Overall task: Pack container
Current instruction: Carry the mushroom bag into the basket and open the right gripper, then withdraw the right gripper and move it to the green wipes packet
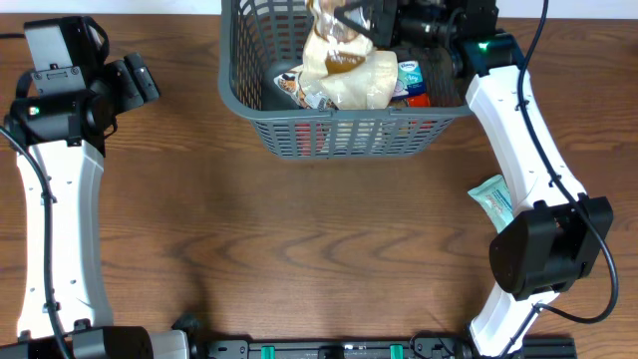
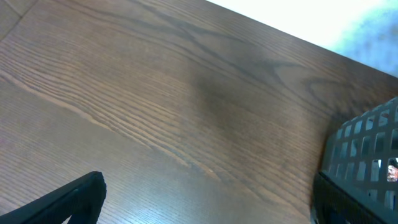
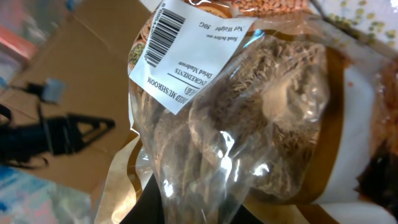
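two arms, one dark grey basket point(image 1: 339, 113), one clear bag point(image 1: 344, 65) and one teal packet point(image 1: 493, 197) loose on the table point(image 1: 299, 249). at upper left of the overhead frame the left gripper point(image 1: 143, 82) stands spread wide over bare wood, holding nothing. the basket sits top centre with at least three small packets inside. over it the right gripper point(image 1: 361, 22) is clamped on the clear bag. its white label point(image 3: 186, 56) carries a barcode and reads "ingredients: dried mushroom", "net weight 50g". the teal packet lies at right, against the right arm.
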### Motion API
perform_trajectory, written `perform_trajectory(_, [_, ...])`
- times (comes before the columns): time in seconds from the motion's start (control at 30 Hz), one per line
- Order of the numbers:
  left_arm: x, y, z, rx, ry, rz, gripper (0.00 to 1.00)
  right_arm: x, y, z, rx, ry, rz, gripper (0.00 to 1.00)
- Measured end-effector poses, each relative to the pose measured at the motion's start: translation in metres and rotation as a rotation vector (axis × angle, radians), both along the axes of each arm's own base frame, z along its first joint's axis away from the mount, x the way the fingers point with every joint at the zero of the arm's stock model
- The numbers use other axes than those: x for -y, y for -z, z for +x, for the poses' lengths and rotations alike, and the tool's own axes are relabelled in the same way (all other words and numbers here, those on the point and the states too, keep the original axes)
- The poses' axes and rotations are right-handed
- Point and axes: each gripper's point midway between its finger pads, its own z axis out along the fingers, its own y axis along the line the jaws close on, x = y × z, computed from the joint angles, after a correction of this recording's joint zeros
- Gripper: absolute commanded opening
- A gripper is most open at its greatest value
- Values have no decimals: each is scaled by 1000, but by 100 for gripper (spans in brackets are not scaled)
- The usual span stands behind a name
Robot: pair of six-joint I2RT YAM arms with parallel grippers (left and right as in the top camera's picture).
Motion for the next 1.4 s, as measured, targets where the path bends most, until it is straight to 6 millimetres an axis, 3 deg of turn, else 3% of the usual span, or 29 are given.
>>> perform_trajectory(0.17, [0, 0, 0, -1, 0, 0, 99, 14, 41, -12, -112, 22, -133, 1])
perform_trajectory(0.37, [0, 0, 0, -1, 0, 0, 99, 49, 91, -26, -206, 80, -374, 1])
perform_trajectory(0.47, [0, 0, 0, -1, 0, -1, 99, 65, 107, -30, -216, 102, -486, 1])
perform_trajectory(0.97, [0, 0, 0, -1, 0, -1, 99, 108, 132, -30, -214, 192, -758, 2])
perform_trajectory(1.07, [0, 0, 0, -1, 0, 0, 99, 110, 132, -29, -207, 198, -771, 15])
perform_trajectory(1.17, [0, 0, 0, -1, 1, 0, 99, 105, 126, -24, -178, 194, -741, 38])
perform_trajectory(1.2, [0, 0, 0, -1, 1, 0, 99, 101, 120, -20, -154, 189, -721, 99])
perform_trajectory(1.3, [0, 0, 0, -2, 3, 2, 99, 85, 87, -6, -43, 171, -631, 99])
perform_trajectory(1.4, [0, 0, 0, -3, 6, 6, 99, 69, 42, 1, 85, 143, -530, 99])
